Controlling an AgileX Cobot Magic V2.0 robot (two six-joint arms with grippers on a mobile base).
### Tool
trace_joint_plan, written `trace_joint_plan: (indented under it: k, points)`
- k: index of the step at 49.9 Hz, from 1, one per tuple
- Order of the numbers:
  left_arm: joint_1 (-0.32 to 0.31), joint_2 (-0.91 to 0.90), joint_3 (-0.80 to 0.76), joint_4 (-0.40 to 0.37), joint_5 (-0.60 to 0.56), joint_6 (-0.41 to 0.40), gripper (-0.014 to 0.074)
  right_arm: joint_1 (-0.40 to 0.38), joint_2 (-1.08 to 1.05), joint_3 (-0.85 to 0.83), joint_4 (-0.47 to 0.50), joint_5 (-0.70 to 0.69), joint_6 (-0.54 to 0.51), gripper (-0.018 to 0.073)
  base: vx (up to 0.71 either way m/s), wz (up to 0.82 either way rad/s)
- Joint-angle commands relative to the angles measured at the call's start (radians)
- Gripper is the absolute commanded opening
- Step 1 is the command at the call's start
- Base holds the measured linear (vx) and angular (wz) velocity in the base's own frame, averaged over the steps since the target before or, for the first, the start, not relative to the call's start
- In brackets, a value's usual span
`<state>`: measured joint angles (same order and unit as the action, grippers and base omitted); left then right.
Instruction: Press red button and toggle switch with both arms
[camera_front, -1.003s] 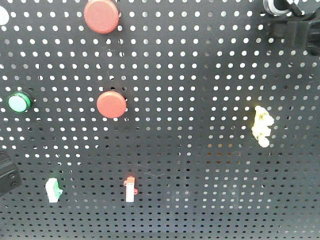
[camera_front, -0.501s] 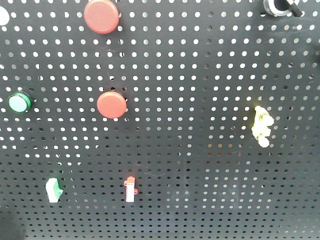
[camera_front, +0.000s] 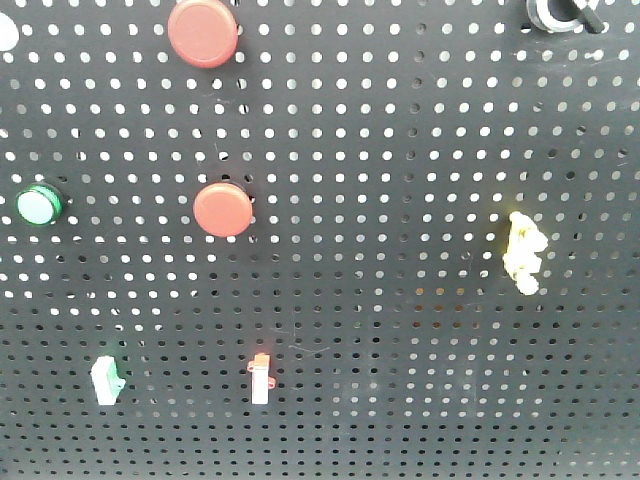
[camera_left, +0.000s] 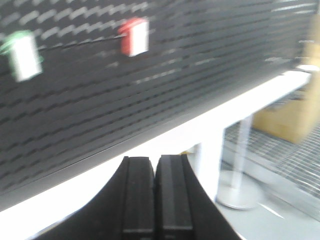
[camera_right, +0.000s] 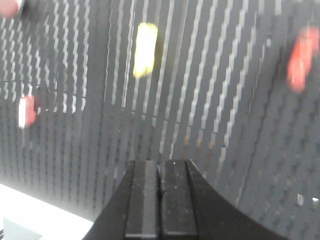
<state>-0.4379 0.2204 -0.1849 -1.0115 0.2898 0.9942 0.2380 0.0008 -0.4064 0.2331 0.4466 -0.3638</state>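
In the wrist views, the left pincer (camera_left: 155, 195) and the right pincer (camera_right: 160, 200) are each seen pressed fully shut, with nothing held between the fingers. Both are kept off the black pegboard (camera_front: 400, 150), which is blurred there. In the front view, neither pincer is visible. A red button (camera_front: 222, 209) is mounted left of the board's centre, a second red button (camera_front: 203, 32) above it. The toggle switch (camera_front: 560, 13) is cut off at the top right corner.
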Motion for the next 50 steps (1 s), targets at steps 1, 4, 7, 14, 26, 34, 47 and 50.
trace_joint_plan:
  k: [1, 4, 7, 14, 26, 34, 47, 50]
  points:
    - [-0.002, 0.009, -0.027, -0.029, -0.058, -0.008, 0.0002, -0.003, -0.03, 0.027, 0.008, -0.097, 0.003, -0.0003, 0.0, 0.0]
    - [-0.002, 0.009, -0.027, -0.029, -0.049, -0.008, 0.0002, 0.0, -0.019, 0.051, 0.007, -0.094, 0.003, -0.0003, 0.0, 0.0]
    - [-0.002, 0.009, -0.027, -0.029, -0.047, -0.008, 0.0002, 0.0, -0.01, 0.069, 0.007, -0.087, 0.003, -0.0003, 0.0, 0.0]
    - [-0.002, 0.009, -0.027, -0.029, -0.047, -0.008, 0.0002, 0.0, -0.008, 0.103, 0.007, -0.086, 0.003, -0.0003, 0.0, 0.0]
    - [-0.002, 0.009, -0.027, -0.029, -0.047, -0.008, 0.0002, 0.0, -0.008, 0.123, 0.007, -0.059, 0.003, -0.0003, 0.0, 0.0]
    - [-0.002, 0.003, -0.027, 0.072, -0.07, -0.011, 0.0002, 0.0, -0.008, 0.123, 0.007, -0.059, 0.002, -0.0003, 0.0, 0.0]
    - [0.093, -0.08, 0.118, 0.684, -0.185, -0.511, 0.0002, 0.0, -0.008, 0.123, 0.007, -0.06, 0.002, -0.0003, 0.0, 0.01]
    - [0.133, -0.103, 0.181, 0.795, -0.233, -0.713, 0.0002, 0.0, -0.008, 0.123, 0.007, -0.06, 0.002, -0.0003, 0.0, 0.0]
